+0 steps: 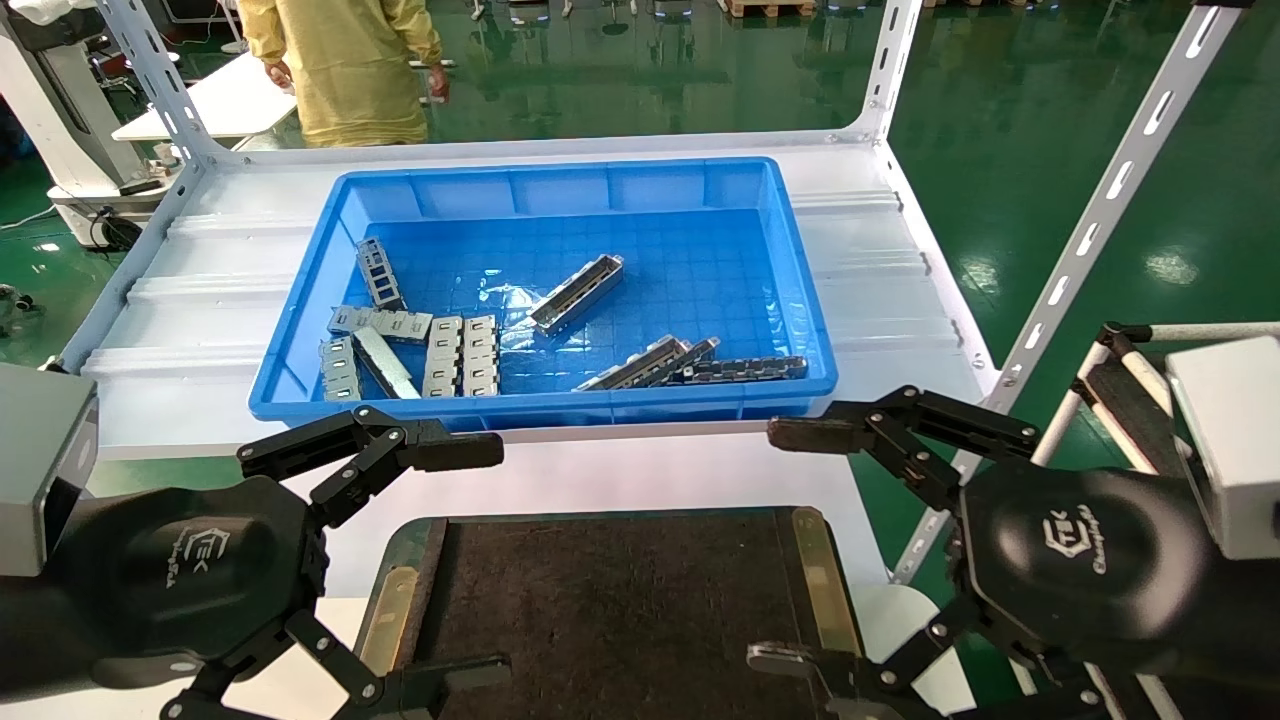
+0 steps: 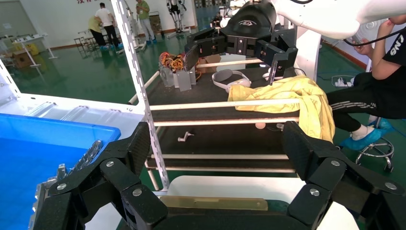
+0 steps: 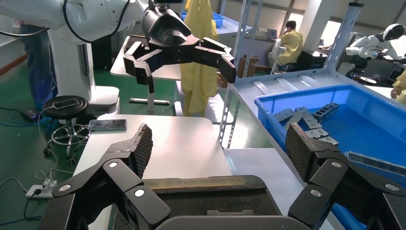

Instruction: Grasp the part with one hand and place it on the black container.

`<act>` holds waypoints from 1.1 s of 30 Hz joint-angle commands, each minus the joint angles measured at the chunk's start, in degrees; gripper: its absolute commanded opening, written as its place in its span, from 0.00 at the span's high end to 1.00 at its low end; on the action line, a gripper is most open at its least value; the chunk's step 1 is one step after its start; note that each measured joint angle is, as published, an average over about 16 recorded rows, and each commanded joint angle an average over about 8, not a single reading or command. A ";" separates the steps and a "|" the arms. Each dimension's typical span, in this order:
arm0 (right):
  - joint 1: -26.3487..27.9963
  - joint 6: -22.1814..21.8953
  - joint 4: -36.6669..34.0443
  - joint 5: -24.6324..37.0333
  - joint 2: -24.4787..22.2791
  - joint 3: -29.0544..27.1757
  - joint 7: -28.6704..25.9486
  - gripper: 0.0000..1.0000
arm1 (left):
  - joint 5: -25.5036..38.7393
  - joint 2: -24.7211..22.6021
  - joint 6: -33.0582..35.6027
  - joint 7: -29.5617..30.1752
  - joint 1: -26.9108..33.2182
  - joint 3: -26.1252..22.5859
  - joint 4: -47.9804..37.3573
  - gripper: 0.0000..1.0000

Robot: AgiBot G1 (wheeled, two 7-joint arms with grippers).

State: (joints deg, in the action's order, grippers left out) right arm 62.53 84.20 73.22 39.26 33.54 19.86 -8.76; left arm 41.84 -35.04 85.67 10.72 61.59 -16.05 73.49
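Part (image 1: 577,294), a long grey channel bar, is seen in the head view lying alone near the middle of the blue bin (image 1: 300,330), its long axis running diagonally from near-left to far-right, with bare bin floor on all sides. Shorter slotted plates (image 1: 460,355) are clustered toward the bin's left, and a dark chain strip (image 1: 745,369) lies along the near wall beside two more bars. The bin sits on the white counter (image 1: 900,290); the black container (image 1: 620,600) lies nearer the robot, unoccupied, brass strips along its left and right edges. The left claw (image 1: 455,560) and right claw (image 1: 800,545) are held over the container's two sides, each with fingers spread wide. In the left wrist view, the left claw (image 2: 218,151) is shown spread above the container's edge (image 2: 215,203), the bin corner beside it. In the right wrist view, the right claw (image 3: 218,148) is likewise spread, with the left claw (image 3: 179,60) seen opposite.
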 commanded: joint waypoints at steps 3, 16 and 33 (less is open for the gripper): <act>0.00 0.00 0.00 0.00 0.00 0.00 0.00 0.00 | 0.00 0.00 0.00 0.00 0.00 0.00 0.00 0.00; 0.00 0.00 0.00 0.00 0.00 0.00 0.00 0.00 | 0.00 0.00 0.00 0.00 0.00 0.00 0.00 0.00; 0.00 0.00 0.00 0.00 0.00 0.00 0.00 0.00 | 0.01 -0.04 -0.05 0.02 0.00 -0.01 -0.03 0.00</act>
State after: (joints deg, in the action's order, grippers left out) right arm 62.53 84.20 73.21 39.26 33.55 19.86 -8.75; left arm 41.94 -35.22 85.55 10.76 61.65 -16.14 73.37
